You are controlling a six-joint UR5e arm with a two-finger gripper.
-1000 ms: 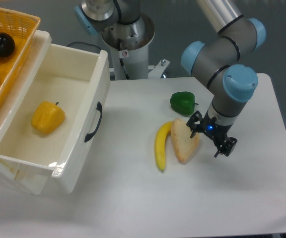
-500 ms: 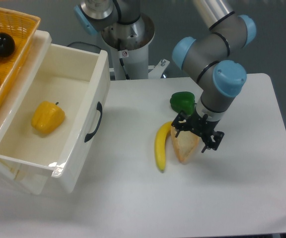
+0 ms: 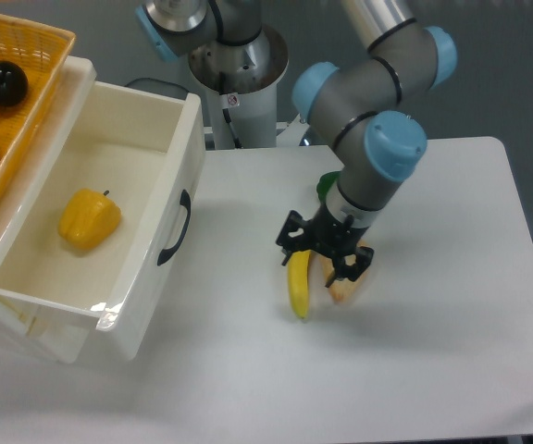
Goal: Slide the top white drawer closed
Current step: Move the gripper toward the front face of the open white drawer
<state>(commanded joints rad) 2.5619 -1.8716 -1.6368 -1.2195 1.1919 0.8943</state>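
The top white drawer stands pulled far out of the cream cabinet at the left, its black curved handle facing right. A yellow bell pepper lies inside it. My gripper hangs over the banana and bread in the middle of the table, well right of the drawer front. Its black fingers are spread apart and hold nothing.
A banana and a slice of bread lie under the gripper, and a green pepper is partly hidden behind the arm. A yellow wicker basket with a black ball sits on top of the cabinet.
The arm has swung left across the table, carrying the gripper from right of the bread to above the banana, closer to the drawer. The drawer has not moved.
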